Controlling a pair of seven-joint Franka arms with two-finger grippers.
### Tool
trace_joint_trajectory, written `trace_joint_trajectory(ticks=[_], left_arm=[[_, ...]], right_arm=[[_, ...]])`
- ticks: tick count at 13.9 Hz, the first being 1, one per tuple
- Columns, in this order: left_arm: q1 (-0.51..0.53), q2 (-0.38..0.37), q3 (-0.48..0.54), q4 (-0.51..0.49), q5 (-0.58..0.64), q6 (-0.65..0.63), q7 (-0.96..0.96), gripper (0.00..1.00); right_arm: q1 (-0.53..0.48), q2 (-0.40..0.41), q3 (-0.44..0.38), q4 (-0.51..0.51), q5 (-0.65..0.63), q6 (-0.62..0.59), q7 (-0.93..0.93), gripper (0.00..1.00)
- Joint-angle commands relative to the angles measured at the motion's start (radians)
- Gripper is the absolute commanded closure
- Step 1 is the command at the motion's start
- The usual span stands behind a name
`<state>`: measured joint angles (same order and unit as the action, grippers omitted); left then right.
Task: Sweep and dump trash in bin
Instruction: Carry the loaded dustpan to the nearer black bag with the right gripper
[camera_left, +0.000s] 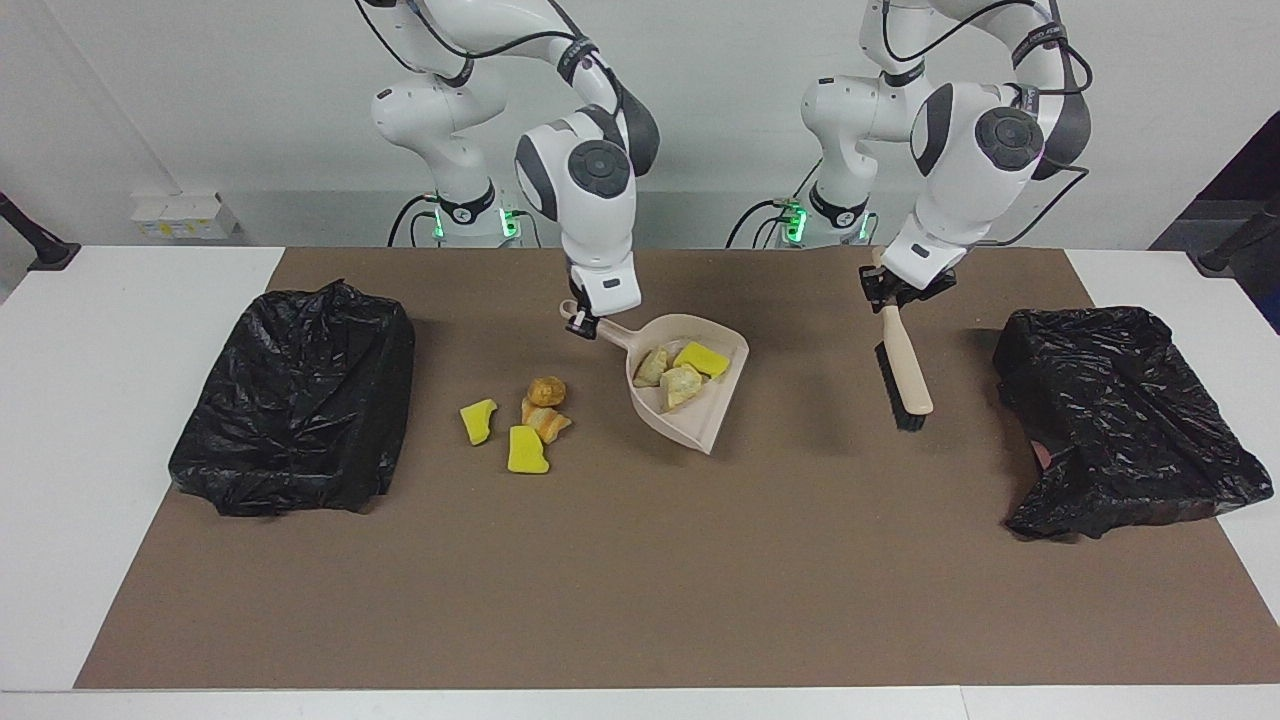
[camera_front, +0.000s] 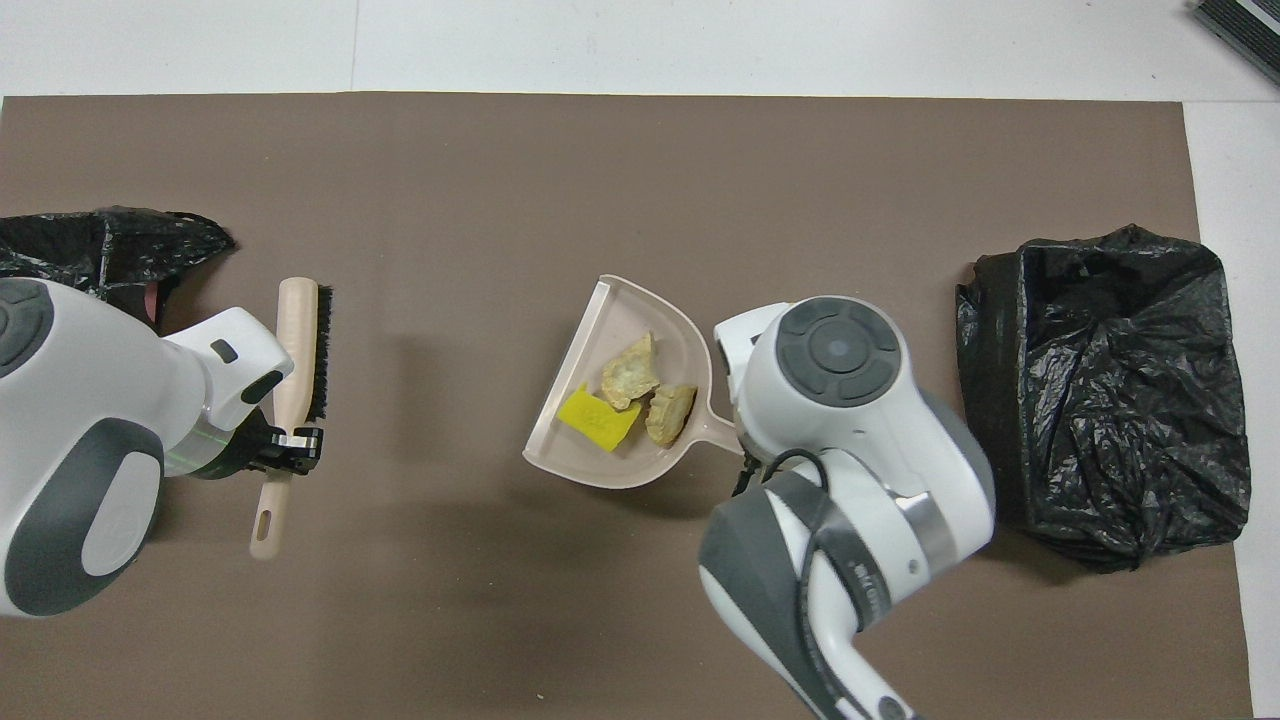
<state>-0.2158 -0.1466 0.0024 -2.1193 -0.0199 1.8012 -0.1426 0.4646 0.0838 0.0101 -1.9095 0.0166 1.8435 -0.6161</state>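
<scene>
The right gripper (camera_left: 582, 322) sits nearest the robots, its jaws pinching the handle of the dustpan (camera_left: 690, 395). The pan's open mouth points toward the left arm, likely so that trash can be pushed into it. Three pieces already lie in the pan: a yellow sponge chunk (camera_left: 702, 358) and two tan lumps (camera_left: 668, 378).

The left gripper (camera_left: 893, 290), over the desk (camera_left: 640, 560) toward the left arm's end, has its jaws clamped on the brush (camera_left: 903, 370) by its handle. The bristles face sideways toward the pan and look clear of the mat, so it is probably ready for another stroke.

Farther from the robots than the pan's handle, beside the pan toward the right arm's end, lies the loose trash (camera_left: 520, 420), about four pieces still to be swept.

A black-bagged bin (camera_left: 295, 400) stands at the right arm's end, and another bin (camera_left: 1120, 420) at the left arm's, each placed within one arm's reach for dumping.
</scene>
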Motion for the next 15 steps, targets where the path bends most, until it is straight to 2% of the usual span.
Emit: trace_joint_trajectory(ticks=[1, 3, 5, 7, 8, 11, 15], left_arm=[[-0.005, -0.047, -0.016, -0.060, -0.009, -0.003, -0.008, 1.00], [-0.064, -0.085, -0.018, -0.117, -0.090, 0.019, -0.064, 1.00], [-0.147, -0.126, -0.019, -0.181, -0.106, 0.075, -0.144, 1.00], [-0.271, -0.116, -0.019, -0.217, -0.123, 0.110, -0.228, 1.00], [-0.339, -0.116, -0.018, -0.250, -0.139, 0.166, -0.297, 1.00], [-0.512, -0.082, -0.018, -0.327, -0.158, 0.317, -0.463, 1.00], [-0.599, -0.030, -0.018, -0.387, -0.181, 0.417, -0.578, 1.00]], right_arm=[[-0.105, -0.082, 0.005, 0.036, 0.005, -0.108, -0.062, 1.00], [-0.228, -0.123, 0.005, 0.069, 0.005, -0.168, -0.152, 1.00], [-0.358, -0.139, 0.002, 0.107, 0.002, -0.228, -0.267, 1.00], [-0.507, -0.151, 0.002, 0.106, -0.015, -0.228, -0.403, 1.00], [-0.580, -0.154, 0.001, 0.099, -0.020, -0.224, -0.469, 1.00], [-0.719, -0.156, -0.002, 0.101, -0.099, -0.208, -0.614, 1.00], [-0.862, -0.144, -0.004, 0.106, -0.248, -0.078, -0.795, 1.00]])
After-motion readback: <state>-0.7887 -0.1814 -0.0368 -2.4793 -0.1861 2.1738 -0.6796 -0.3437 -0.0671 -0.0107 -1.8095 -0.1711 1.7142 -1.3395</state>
